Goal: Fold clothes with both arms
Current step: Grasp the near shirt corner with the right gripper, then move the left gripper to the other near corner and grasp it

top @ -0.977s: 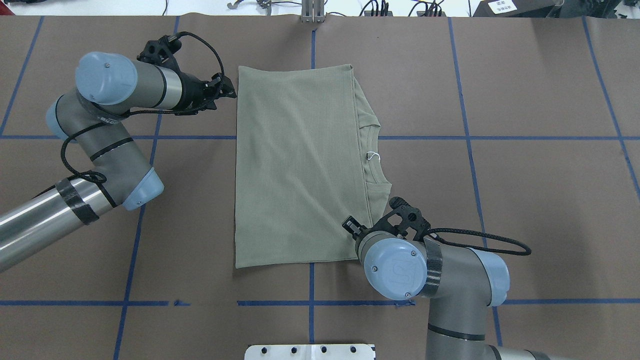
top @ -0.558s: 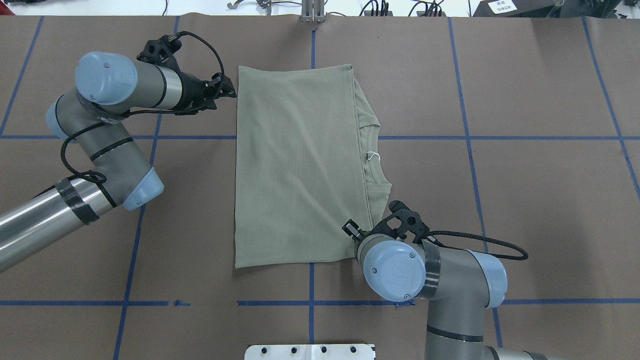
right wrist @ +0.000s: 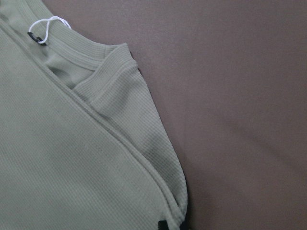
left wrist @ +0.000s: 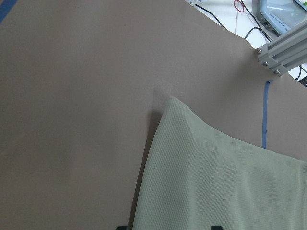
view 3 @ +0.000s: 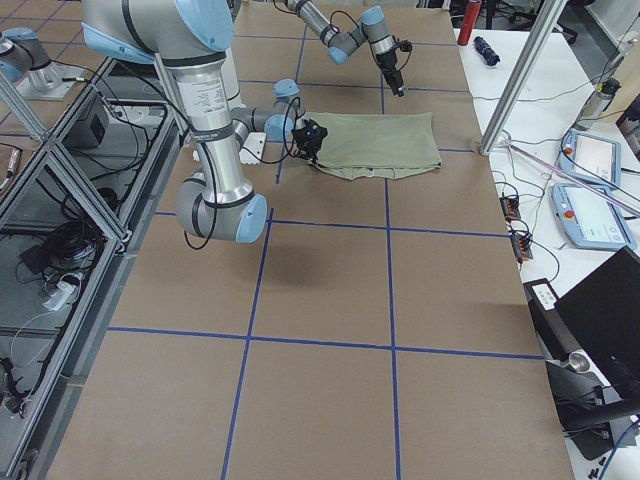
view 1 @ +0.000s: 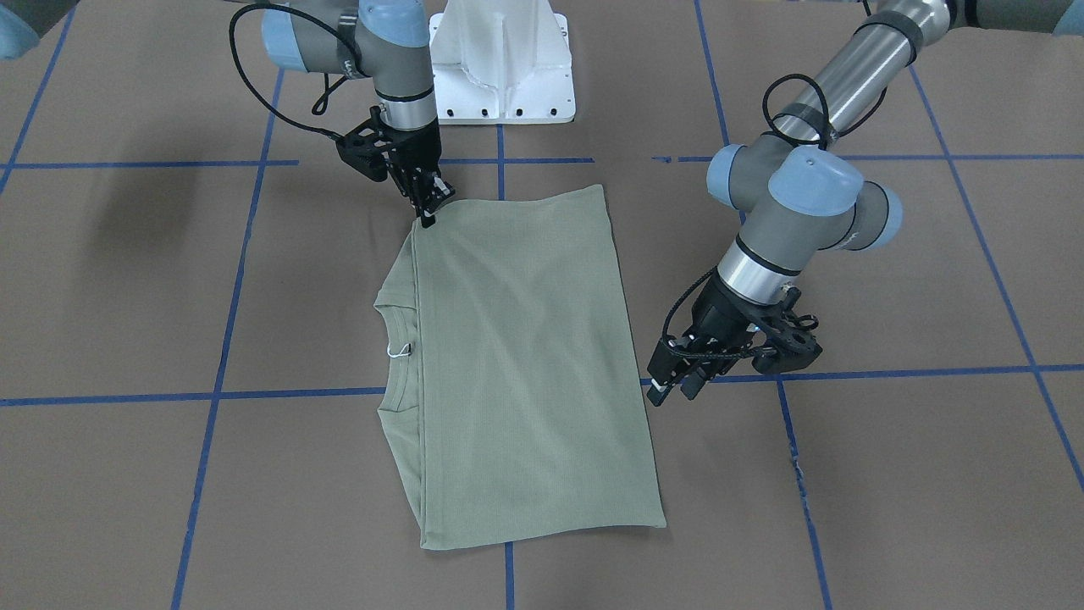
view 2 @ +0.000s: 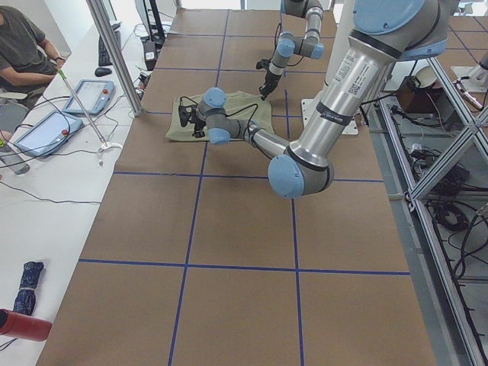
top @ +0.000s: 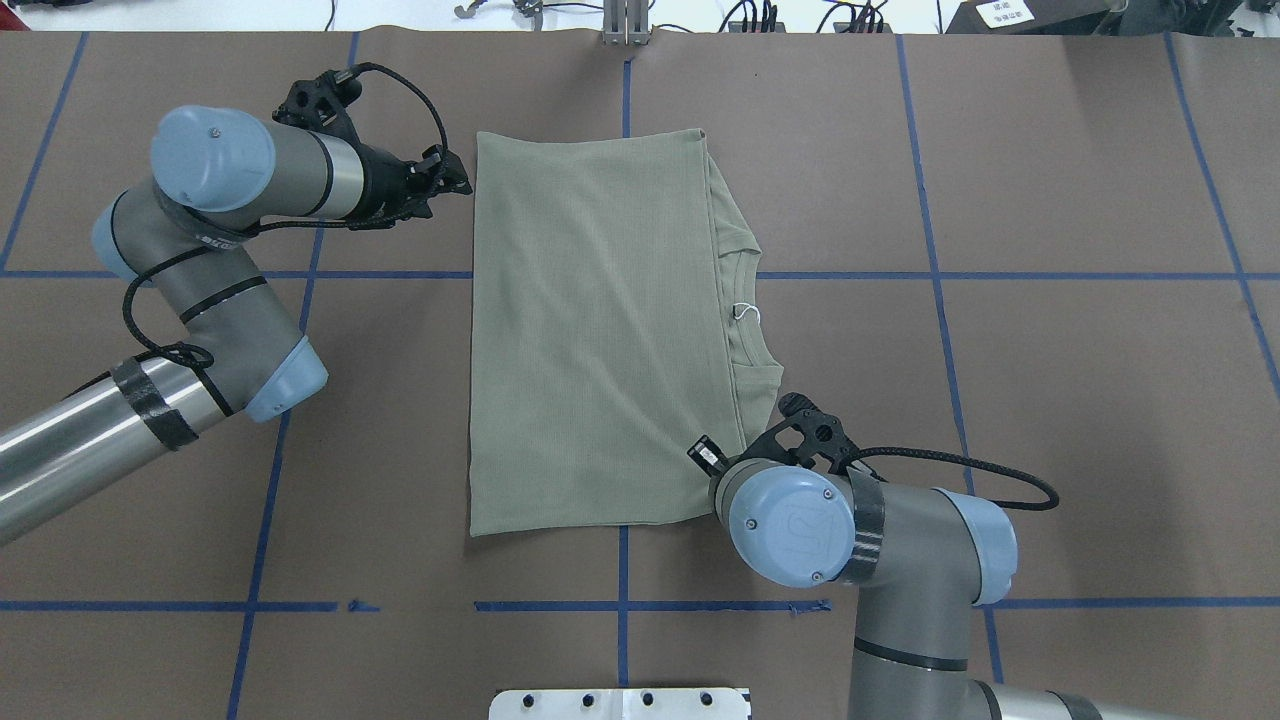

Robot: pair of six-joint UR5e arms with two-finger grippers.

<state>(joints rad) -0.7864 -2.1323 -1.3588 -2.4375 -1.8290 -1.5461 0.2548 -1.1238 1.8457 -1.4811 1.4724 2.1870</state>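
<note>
The pale sage-green shirt lies folded into a flat rectangle mid-table, with its collar and white tag loop showing at the right edge. It also shows in the front view. My right gripper is down at the shirt's near right corner. In the right wrist view its fingertips stand close together on the corner fabric. My left gripper sits just off the far left corner, apart from the cloth. Its fingertips are spread wide, with the shirt ahead.
The white pedestal base stands at the robot's side of the table. Blue tape lines cross the brown table cover. An operator, tablets and a metal post are along the far side.
My right gripper has closed at the shirt's near right corner. The left gripper is still just off the far left corner. The shirt has not moved.
</note>
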